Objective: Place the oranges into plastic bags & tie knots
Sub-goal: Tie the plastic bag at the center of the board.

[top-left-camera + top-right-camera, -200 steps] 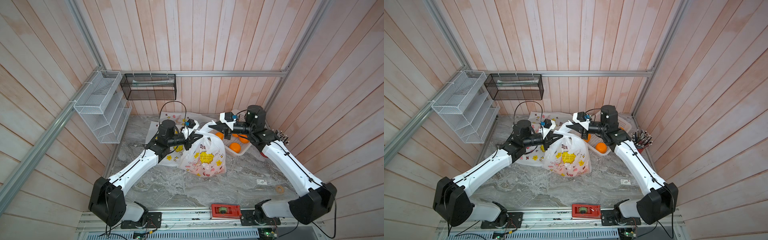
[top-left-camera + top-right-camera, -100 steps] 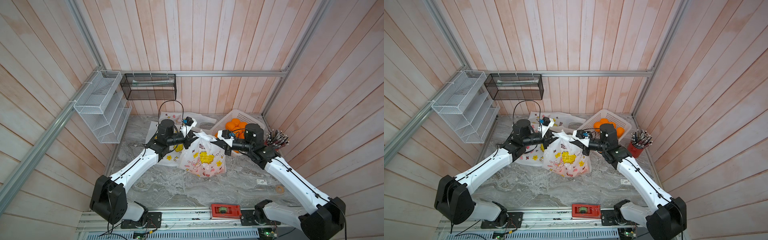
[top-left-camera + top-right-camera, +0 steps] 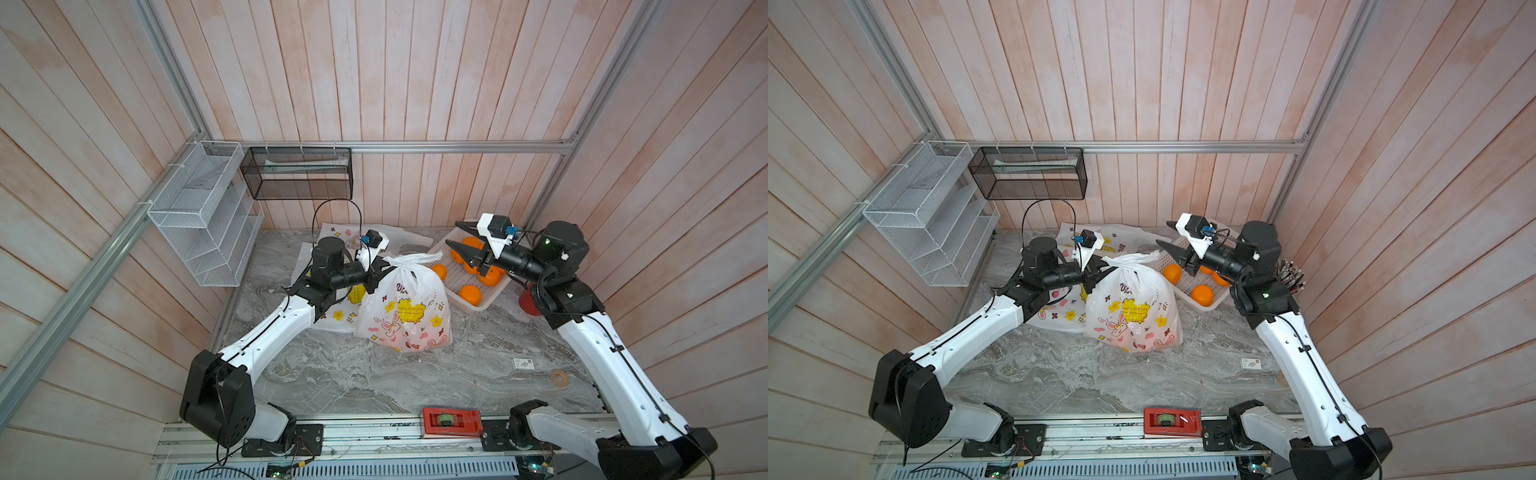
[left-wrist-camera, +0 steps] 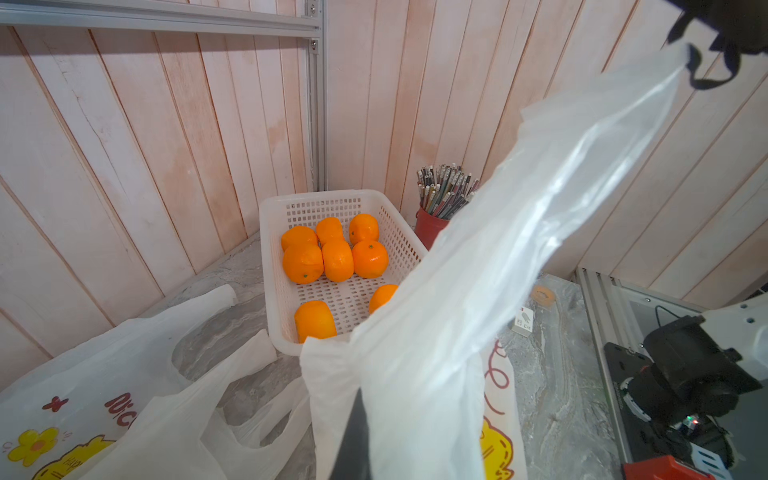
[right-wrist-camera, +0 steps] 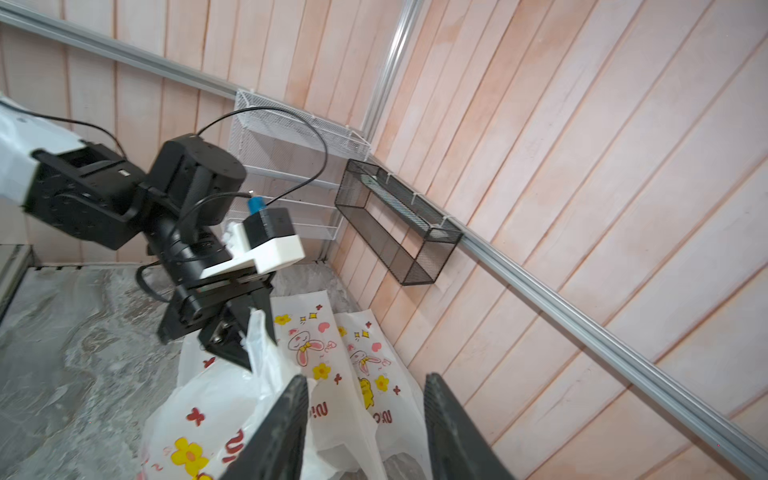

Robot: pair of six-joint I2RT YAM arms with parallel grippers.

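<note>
Bag at centre, oranges in basket to right, other bags left

A stretched bag partly hides oranges in a white basket.

I see pale pink plank walls enclosing the cell on three sides. An aluminium rail crosses the rear wall at 12 o'clock and shows in both top views. A white wire rack is mounted at 10 o'clock. A black mesh basket hangs from the rail just beside it, at 11 o'clock. The worktop is grey veined marble. Lighting is even, with soft shadows.
</note>
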